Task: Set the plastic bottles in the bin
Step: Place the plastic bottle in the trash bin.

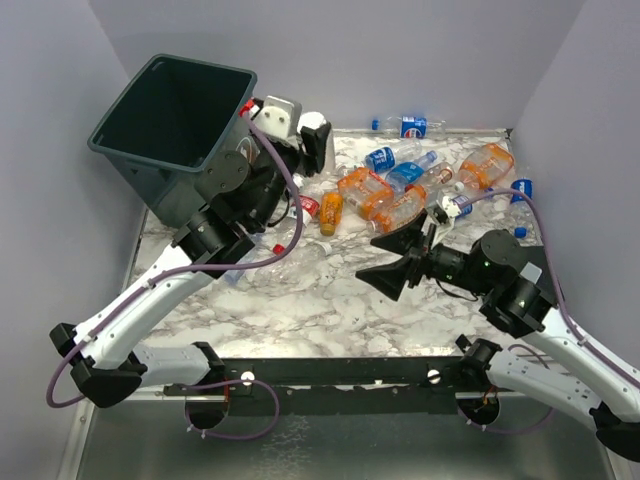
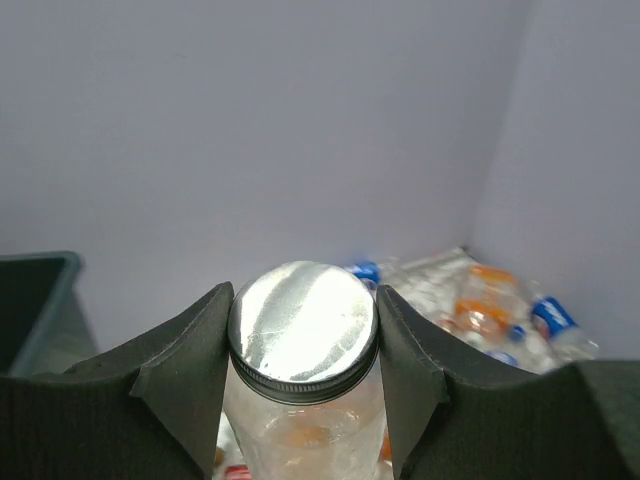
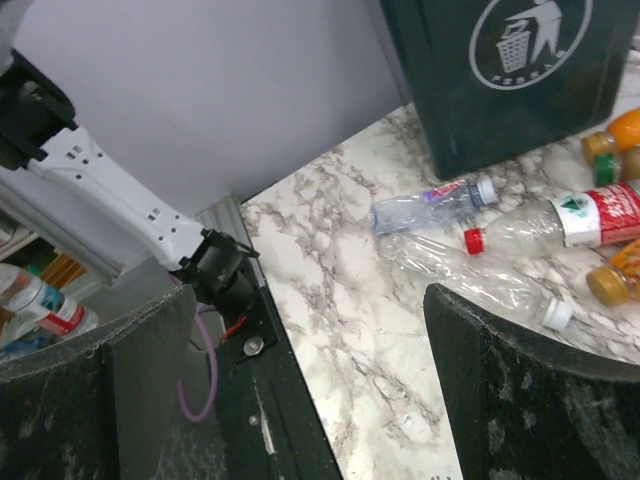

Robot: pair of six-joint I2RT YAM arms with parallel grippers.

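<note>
While my left pincer (image 2: pixel 303 305) clamps clear bottle (image 2: pixel 303 340) near bin (image 1: pixel 160 190), not yet dropped in, my right pincer (image 1: pixel 392 260) hangs wide open, empty, over counter (image 1: pixel 300 300). Bin interior dark, contents unclear. Many bottles (image 1: pixel 400 195) lie on counter: most work left.

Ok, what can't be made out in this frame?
- Top view: the bin's inside is dark, so any bottles in it cannot be seen.
- Top view: the left arm hides part of the bottle in the left fingers.
- Left wrist: that bottle's lower body is cut off by the bottom edge.
- Right wrist: the top edge cuts off the bin's opening.
</note>
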